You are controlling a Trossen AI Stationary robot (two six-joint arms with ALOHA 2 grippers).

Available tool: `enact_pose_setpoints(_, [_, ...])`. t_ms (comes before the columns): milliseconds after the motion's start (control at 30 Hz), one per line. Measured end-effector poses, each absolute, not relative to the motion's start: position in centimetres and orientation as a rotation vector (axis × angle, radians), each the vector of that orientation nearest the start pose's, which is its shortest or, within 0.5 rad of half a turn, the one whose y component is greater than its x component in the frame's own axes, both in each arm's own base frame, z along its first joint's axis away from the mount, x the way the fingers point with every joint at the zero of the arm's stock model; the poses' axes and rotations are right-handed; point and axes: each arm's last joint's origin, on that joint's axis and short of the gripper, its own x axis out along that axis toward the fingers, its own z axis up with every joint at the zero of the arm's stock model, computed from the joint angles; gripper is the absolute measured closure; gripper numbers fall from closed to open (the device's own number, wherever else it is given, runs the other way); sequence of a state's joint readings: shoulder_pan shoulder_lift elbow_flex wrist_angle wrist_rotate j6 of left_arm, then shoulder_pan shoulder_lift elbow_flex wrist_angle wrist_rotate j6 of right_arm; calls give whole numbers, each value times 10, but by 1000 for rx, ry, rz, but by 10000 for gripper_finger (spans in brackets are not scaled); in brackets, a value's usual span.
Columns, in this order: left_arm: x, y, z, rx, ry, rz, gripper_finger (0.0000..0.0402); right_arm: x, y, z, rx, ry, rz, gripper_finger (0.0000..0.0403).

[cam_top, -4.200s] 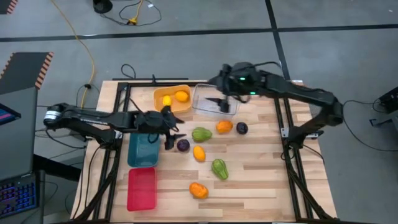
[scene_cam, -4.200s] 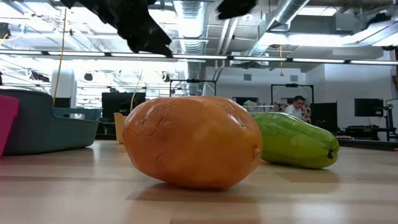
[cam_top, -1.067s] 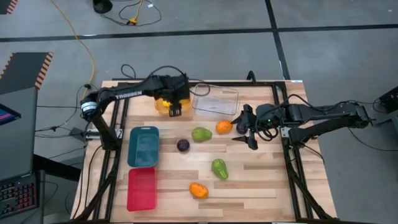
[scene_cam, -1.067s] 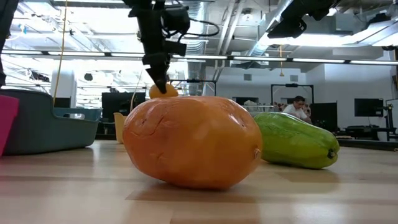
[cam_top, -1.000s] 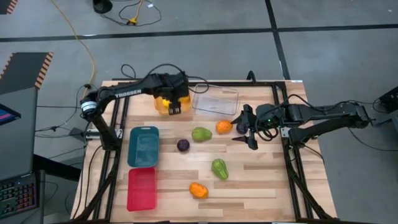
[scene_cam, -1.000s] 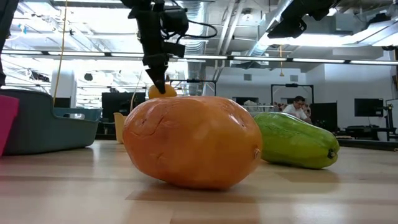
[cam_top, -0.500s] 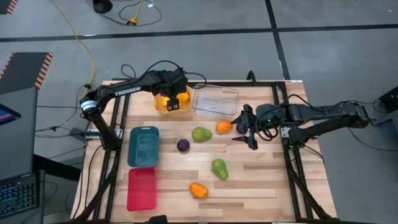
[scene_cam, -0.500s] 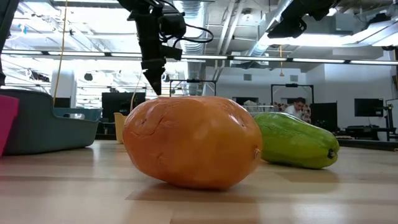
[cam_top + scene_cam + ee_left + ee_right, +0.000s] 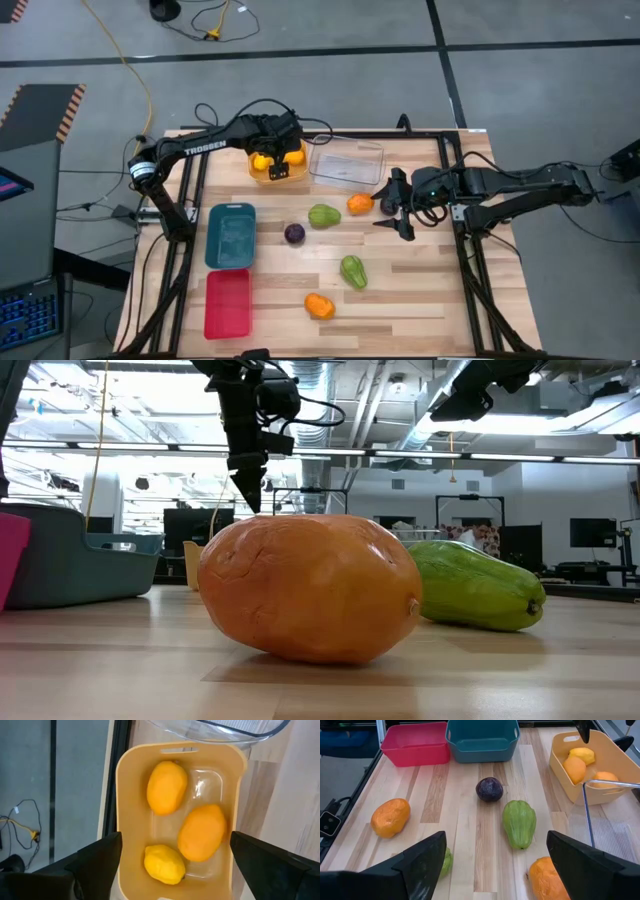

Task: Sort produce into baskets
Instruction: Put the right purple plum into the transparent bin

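The left end effector (image 9: 276,168) is held above the orange basket (image 9: 125,795) with its fingers spread wide and nothing between them. Directly below it, inside that basket, three pieces are seen: two orange fruits (image 9: 167,788) and a lemon (image 9: 164,864). The clear basket (image 9: 347,163) is just beside it, at the desk's (image 9: 420,290) far edge.

The right end effector (image 9: 392,208) is held well above the desk, also wide open and empty. Ahead of it lie a dark purple fruit (image 9: 489,789) and a green squash (image 9: 519,823); an orange fruit (image 9: 390,817) lies off to one side and another orange piece (image 9: 547,877) close beneath it. A second green piece (image 9: 445,862) is partly hidden by a finger. The teal basket (image 9: 482,734) and red basket (image 9: 415,742) stand beyond, side by side.

The pieces are judged light, rigid and smooth, so rolling or slipping is likely. A hold across the narrow middle of each is advised, the long axis lying crosswise to the fingers.
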State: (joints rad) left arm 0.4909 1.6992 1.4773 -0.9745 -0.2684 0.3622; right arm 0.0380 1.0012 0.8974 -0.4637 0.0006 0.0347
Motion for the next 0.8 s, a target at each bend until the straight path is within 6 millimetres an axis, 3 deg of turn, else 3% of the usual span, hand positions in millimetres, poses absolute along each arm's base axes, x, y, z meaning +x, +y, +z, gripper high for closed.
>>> enact_pose_setpoints(167, [292,164,292,153,1272,431,42,209,9,308,25,569,32,15])
enact_pose_setpoints(400, [271,151,327,124,1139,431,42,208,13,307,85,579,31,14])
enact_pose_setpoints(567, [251,138,350,48,1052,419,42,199,8,299,51,701,-3,15])
enact_pose_setpoints(800, [236,110,349,-30,990,340,42,176,-14,275,47,1033,-376,15])
